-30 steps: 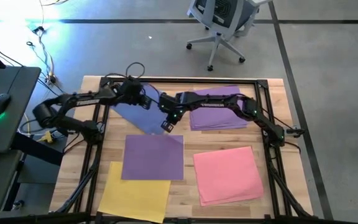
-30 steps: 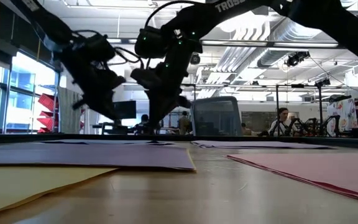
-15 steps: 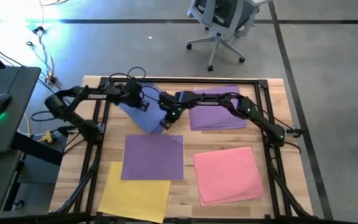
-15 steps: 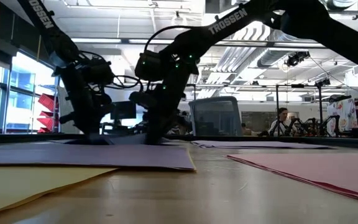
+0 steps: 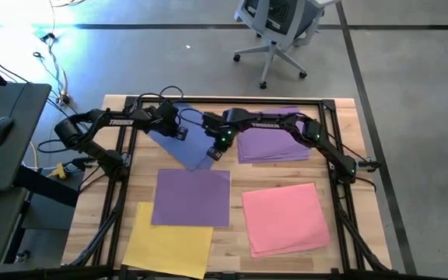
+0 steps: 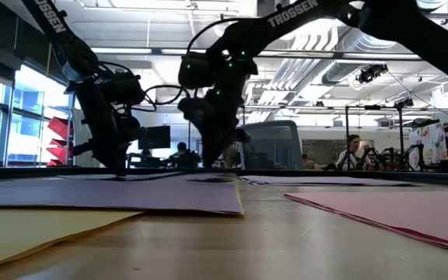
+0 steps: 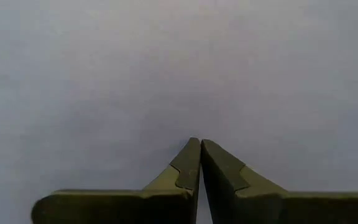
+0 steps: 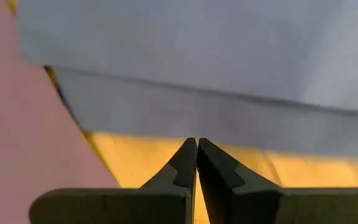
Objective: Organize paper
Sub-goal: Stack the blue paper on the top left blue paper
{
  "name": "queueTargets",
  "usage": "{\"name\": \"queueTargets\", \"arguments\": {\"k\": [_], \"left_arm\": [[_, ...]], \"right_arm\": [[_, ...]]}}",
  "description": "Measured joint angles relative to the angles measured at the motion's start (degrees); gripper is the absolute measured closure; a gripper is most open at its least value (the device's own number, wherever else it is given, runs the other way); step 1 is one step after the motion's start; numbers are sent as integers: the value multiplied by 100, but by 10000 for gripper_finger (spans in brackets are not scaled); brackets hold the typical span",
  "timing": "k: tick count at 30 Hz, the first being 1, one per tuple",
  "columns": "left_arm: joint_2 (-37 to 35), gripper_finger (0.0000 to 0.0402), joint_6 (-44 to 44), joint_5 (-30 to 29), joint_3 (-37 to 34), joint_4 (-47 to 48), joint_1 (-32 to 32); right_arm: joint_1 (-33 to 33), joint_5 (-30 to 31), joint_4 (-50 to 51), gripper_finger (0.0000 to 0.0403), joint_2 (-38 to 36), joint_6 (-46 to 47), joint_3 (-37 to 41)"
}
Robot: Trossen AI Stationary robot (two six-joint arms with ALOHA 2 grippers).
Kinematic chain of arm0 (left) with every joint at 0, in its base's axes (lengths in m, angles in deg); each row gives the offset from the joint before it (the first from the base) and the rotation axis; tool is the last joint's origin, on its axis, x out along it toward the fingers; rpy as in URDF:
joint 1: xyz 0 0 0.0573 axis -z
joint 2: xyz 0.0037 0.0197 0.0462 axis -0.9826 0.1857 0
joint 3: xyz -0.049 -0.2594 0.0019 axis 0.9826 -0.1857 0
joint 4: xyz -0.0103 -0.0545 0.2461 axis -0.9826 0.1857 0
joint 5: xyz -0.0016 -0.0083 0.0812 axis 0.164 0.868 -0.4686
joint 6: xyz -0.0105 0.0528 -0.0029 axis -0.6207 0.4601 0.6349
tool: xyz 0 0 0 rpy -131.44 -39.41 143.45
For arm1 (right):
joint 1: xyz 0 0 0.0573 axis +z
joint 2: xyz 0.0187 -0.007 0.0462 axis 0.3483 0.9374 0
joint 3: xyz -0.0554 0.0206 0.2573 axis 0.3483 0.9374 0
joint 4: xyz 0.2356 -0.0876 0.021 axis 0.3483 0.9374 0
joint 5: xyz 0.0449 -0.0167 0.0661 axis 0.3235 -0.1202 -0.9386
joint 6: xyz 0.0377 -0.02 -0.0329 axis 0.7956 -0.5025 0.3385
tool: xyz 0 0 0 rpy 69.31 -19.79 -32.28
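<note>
The paper sits on the wooden table (image 5: 348, 132) in five spots: a periwinkle blue sheet (image 5: 183, 144) lying skewed at far centre-left, a purple pile (image 5: 274, 140) at far right w/ edges slightly fanned, a single-looking purple sheet (image 5: 192, 196) at centre, a yellow sheet (image 5: 169, 245) at near left partly tucked under that purple one, and a pink stack (image 5: 285, 216) at near right, also a bit fanned. Judged from this layout, sorting by colour is partway: pink and yellow each have a spot, but purple is split btwn the far-right pile and the centre sheet, and the blue sheet is crooked, not squared to anything. Left to do, prob.: straighten the blue, merge the purples, tidy the pile edges. The left gripper (image 5: 179, 131) is on the far part of the blue sheet, fingers together, tips down on or just over the paper; its wrist view shows only pale blue-grey past the closed tips. The right gripper (image 5: 215, 152) is at the blue sheet's right edge, fingers together too, holding nothing; the low view shows it raised a little off the table. Neither clamps paper. An office chair (image 5: 274, 23) stands on the floor beyond the table's far edge.
</note>
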Motion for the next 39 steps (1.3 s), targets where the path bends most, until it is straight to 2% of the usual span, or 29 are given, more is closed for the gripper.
{"name": "queueTargets", "arguments": {"k": [3,5,8,11,19,22,27,30,39], "left_arm": [[-259,401,166,71,137,527,28],[-590,401,370,-348,308,957,114],[-1104,401,750,-1190,529,1043,77],[-1157,401,942,-1549,534,1166,-224],[-310,401,1608,-1678,543,1245,-1079],[77,401,1625,-1736,537,1187,-988],[555,401,1217,-1398,563,1107,-923],[526,401,1161,-1464,543,1079,-834],[-195,401,986,-1320,495,1387,-828]], "right_arm": [[16,231,272,403,82,52,12],[15,314,437,403,85,155,12],[24,349,386,403,85,281,12],[30,354,132,403,85,275,12],[52,246,-88,403,294,297,0],[43,245,-186,403,347,318,-6],[-7,174,-568,403,365,334,1],[-56,134,-705,403,373,272,1],[-360,364,-745,403,159,275,-3]]}}
